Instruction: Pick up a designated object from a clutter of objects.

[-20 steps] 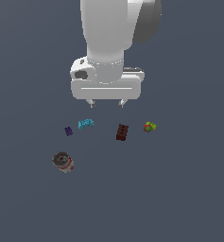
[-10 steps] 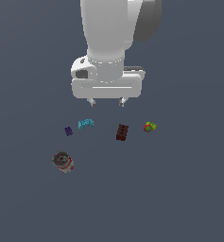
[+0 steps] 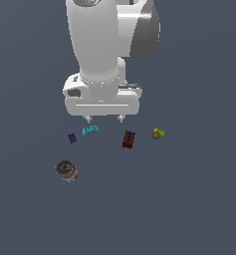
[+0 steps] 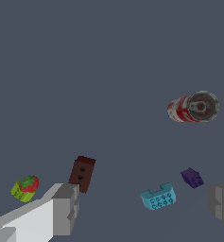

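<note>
A flat, dark slate-grey floor fills the scene. Compared with a second ago, the white arm's gripper hangs slightly lower, its fingers spread wide and holding nothing; the five items lie unmoved. The small cylindrical can with red-and-white label and dark grey metal end stands upright, well apart from the gripper, toward the exterior view's left and nearer the camera. Between them sit the tiny purple block and cyan studded piece; the dark red-brown brick and green-and-red lump lie rightward
</note>
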You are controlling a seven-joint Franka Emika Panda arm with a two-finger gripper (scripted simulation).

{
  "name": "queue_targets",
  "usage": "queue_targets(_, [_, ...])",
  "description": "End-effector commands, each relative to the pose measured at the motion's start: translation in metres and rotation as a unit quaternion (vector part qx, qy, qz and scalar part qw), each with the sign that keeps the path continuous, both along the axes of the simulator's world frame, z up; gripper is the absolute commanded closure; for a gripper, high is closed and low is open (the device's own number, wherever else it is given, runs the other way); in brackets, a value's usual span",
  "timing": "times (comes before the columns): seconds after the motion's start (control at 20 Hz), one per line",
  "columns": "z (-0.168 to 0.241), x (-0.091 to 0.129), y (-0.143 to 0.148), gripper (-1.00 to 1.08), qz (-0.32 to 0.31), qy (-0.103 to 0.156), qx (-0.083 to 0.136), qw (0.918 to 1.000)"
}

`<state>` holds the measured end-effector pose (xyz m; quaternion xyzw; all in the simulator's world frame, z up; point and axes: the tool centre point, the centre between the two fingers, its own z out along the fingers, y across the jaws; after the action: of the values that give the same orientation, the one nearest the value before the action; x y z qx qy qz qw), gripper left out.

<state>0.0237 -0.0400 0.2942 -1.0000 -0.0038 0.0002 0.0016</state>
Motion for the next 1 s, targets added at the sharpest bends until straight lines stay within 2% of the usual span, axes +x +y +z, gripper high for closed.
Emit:
queue_targets(0.0, [-0.011, 0.01, -0.013, -0.92, -0.003, 0.0, 0.0, 1.0])
queue_targets(0.55, [-0.086, 0.059, -0.096, -0.92, -0.018, 0.0, 0.001, 0.9998])
queue_targets(0.95, [-0.138, 0.075, -0.149, -0.92, -0.027, 0.0, 0.0, 0.9996])
